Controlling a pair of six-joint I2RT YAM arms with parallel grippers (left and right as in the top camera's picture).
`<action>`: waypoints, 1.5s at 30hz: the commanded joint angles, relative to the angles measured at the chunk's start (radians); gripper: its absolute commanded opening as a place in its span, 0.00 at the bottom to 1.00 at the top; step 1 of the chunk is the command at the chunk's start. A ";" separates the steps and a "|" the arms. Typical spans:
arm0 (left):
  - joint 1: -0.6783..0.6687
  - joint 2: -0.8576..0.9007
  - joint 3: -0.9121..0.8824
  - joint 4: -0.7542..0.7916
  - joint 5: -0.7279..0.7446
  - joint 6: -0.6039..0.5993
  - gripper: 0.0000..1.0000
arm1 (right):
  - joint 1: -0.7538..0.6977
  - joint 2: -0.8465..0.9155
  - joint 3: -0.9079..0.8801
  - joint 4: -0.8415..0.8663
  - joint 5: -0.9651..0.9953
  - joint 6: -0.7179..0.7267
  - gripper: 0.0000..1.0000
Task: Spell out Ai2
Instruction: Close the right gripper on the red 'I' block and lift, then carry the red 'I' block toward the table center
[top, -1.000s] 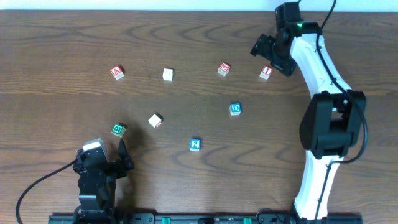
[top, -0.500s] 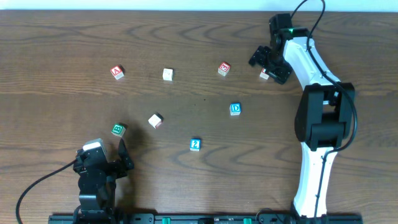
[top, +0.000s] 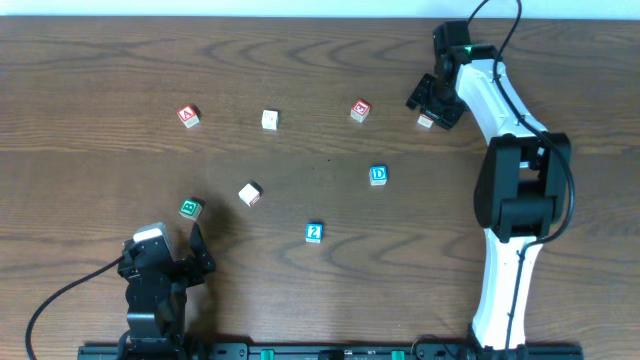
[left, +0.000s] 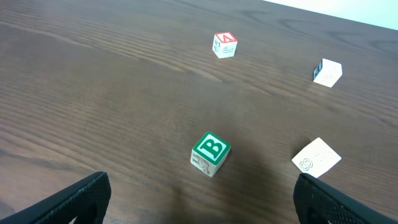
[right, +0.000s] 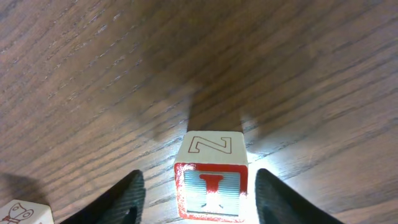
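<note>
R gripper (right: 200, 199) dropped astride I cube (right: 211, 186); another red cube (top: 360, 110) near.

Robotics lab bench: wood-grain table (top: 90, 60) w/ white robot arm (top: 497, 97), black mounting rail (top: 300, 352).

Red-framed I cube (right: 211, 186) (green B cube (left: 210, 154))

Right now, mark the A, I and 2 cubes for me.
A cube (top: 188, 116), overhead view, on its red-framed top face.
I cube (right: 211, 188), right wrist view, on the red-framed face with the letter.
2 cube (top: 314, 232), overhead view, on its blue-framed top face.
</note>
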 joint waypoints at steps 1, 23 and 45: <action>0.003 -0.005 -0.018 0.002 -0.003 0.007 0.95 | -0.011 0.007 0.024 -0.001 0.010 -0.021 0.52; 0.003 -0.005 -0.018 0.002 -0.003 0.007 0.95 | -0.011 0.008 0.023 -0.014 0.012 -0.053 0.32; 0.003 -0.005 -0.018 0.002 -0.003 0.007 0.95 | 0.037 0.003 0.145 -0.032 -0.086 -0.276 0.04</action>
